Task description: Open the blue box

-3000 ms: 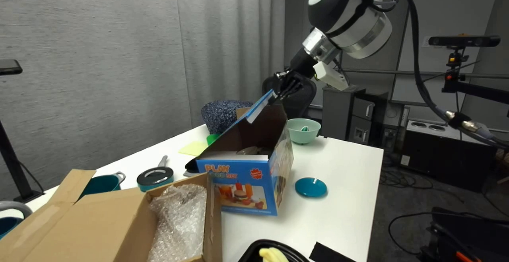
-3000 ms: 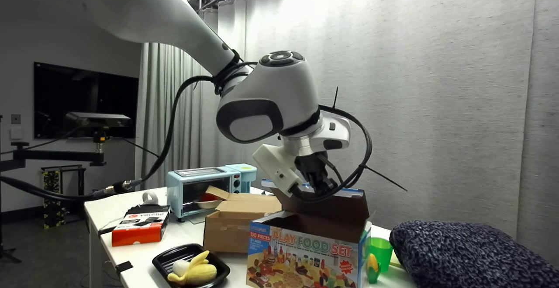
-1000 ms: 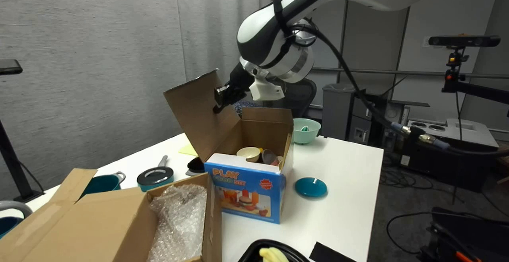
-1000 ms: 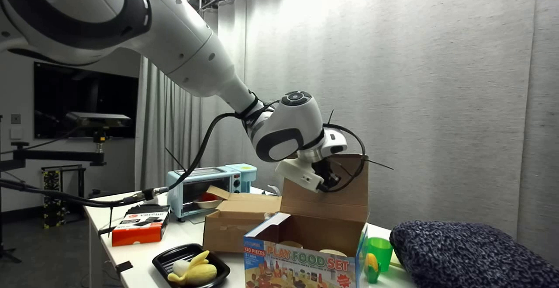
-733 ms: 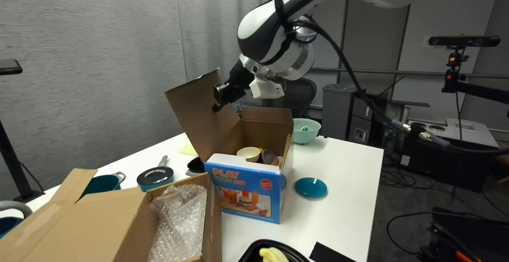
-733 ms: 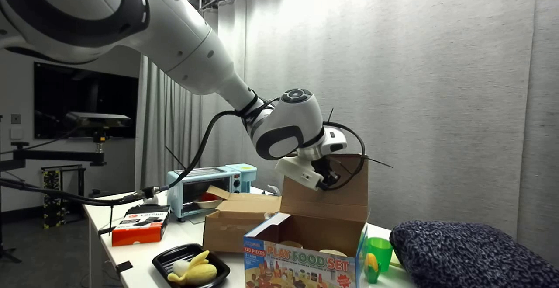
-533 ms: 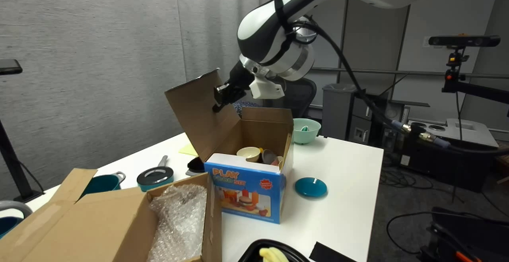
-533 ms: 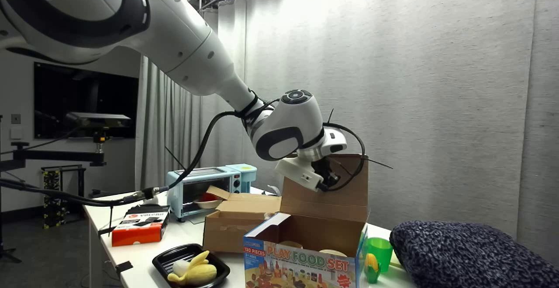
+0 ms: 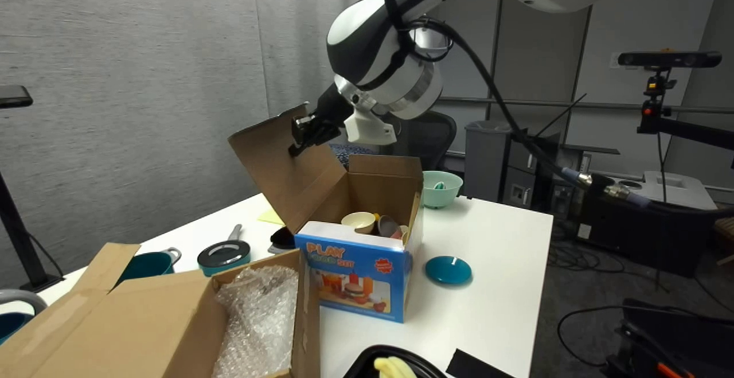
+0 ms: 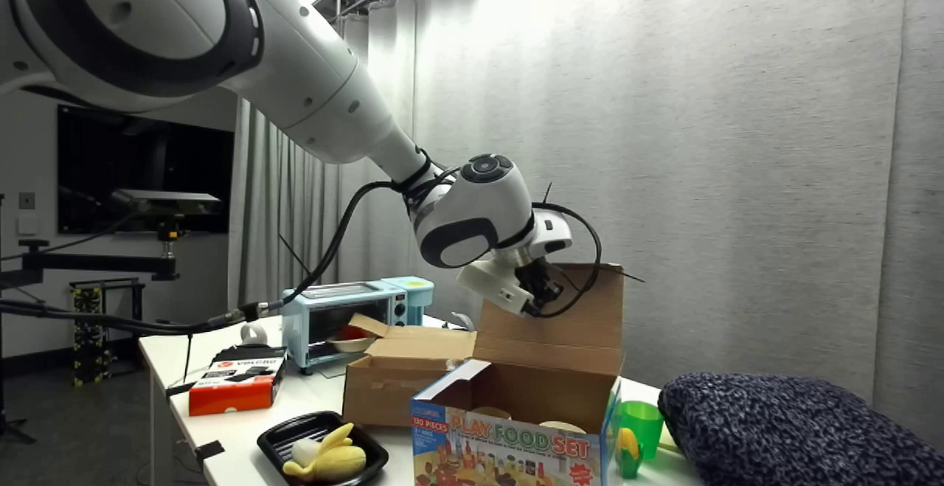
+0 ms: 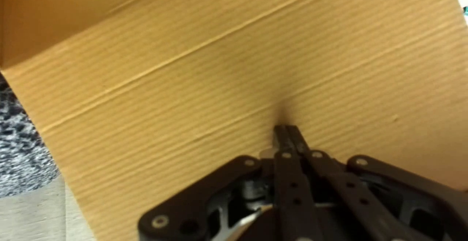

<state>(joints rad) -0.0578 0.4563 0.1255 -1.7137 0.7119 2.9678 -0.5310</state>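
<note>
The blue box (image 9: 344, 286) stands on the white table in both exterior views, with its printed long side (image 10: 509, 449) in view. Its large brown flap (image 9: 287, 171) is raised and leans back, away from the opening. A cream bowl (image 9: 359, 222) and other small items show inside. My gripper (image 9: 295, 147) is at the inner face of the flap, near its upper part. In the wrist view the fingertips (image 11: 287, 127) are together with nothing between them. They touch the brown cardboard or are very close; I cannot tell which.
A brown carton (image 9: 160, 320) with clear bubble wrap (image 9: 258, 315) stands beside the box. A black tray (image 10: 274, 438), a green cup (image 10: 643, 427), a dark cushion (image 10: 789, 427), a teal plate (image 9: 448, 270) and a mint bowl (image 9: 440, 193) are around it. A toaster oven (image 10: 299, 331) stands behind.
The flap has swung from partly raised to leaning back, and the box has shifted slightly. My gripper has moved from the flap's edge to its inner face, and in the last half second slightly farther back.
</note>
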